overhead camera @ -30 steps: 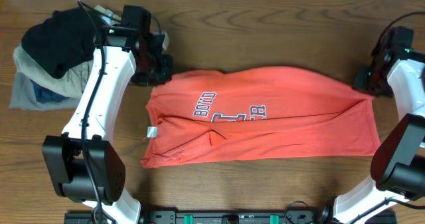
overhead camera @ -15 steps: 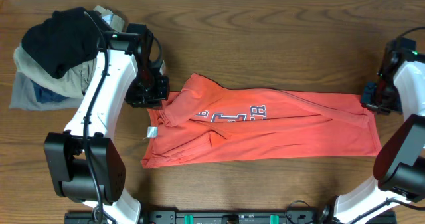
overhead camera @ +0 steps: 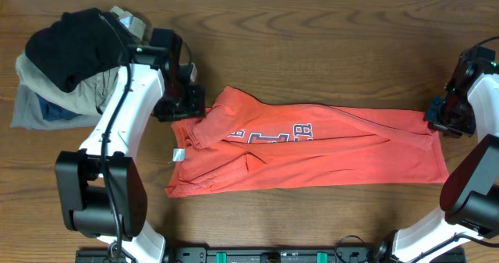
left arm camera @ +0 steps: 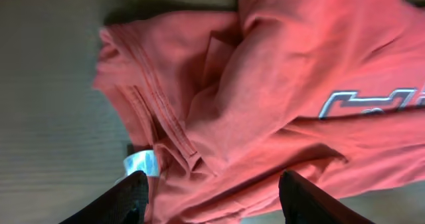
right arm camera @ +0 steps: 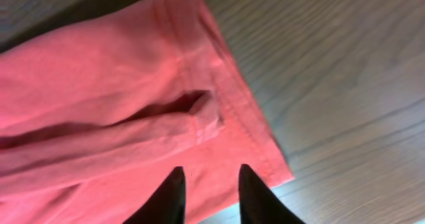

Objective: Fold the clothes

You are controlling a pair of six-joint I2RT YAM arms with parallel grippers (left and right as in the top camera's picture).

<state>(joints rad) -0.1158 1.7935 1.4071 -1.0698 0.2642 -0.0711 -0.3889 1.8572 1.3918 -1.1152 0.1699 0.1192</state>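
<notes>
The left gripper (left arm camera: 212, 184) gapes wide and empty over the collar end of the red-orange cotton T-shirt (overhead camera: 327, 158). The right gripper (right arm camera: 211, 177), narrowly parted, holds nothing above its hem. It lies folded on the brown wooden table (overhead camera: 312, 52).

Layout as I see it from the console. The red-orange cotton T-shirt (overhead camera: 312, 150) lies lengthwise across the middle of the brown wooden worktop (overhead camera: 312, 52), with its collar end to the left and its hem end to the right. Its small white neck tag (overhead camera: 178, 154) sits at the left edge, on the near side of the bunched collar. The left jaws hang above the far left corner of the shirt, and the right jaws above its far right corner. A heap of khaki, grey and blue clothes (overhead camera: 47, 103) lies in the far left corner, apart from the shirt, with a black garment (overhead camera: 66, 44) on top.
</notes>
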